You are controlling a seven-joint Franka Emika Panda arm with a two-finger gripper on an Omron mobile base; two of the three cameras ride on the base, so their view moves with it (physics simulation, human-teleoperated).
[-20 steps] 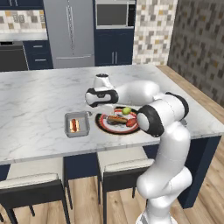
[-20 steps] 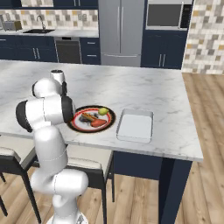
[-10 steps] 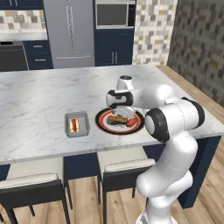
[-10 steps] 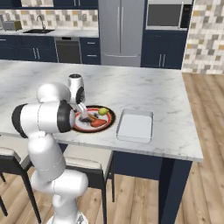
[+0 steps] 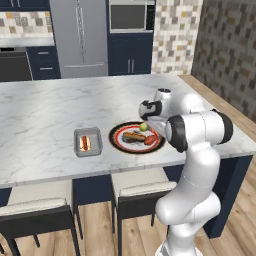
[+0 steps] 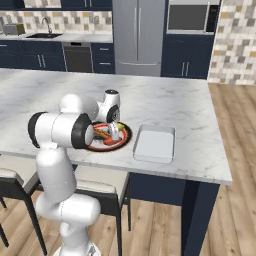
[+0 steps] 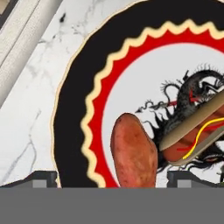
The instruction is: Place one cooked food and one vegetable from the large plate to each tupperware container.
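hand (image 7: 112,178) shifted slightly over the plate (image 7: 74,87) — fingers spread | red vegetable (image 7: 133,154) between them — pick next

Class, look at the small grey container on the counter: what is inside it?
Inside the small grey container lies one long orange-brown item, seemingly a sausage. No round vegetable piece shows in it. The view is too small for details, and the near wall hides a strip of the floor.
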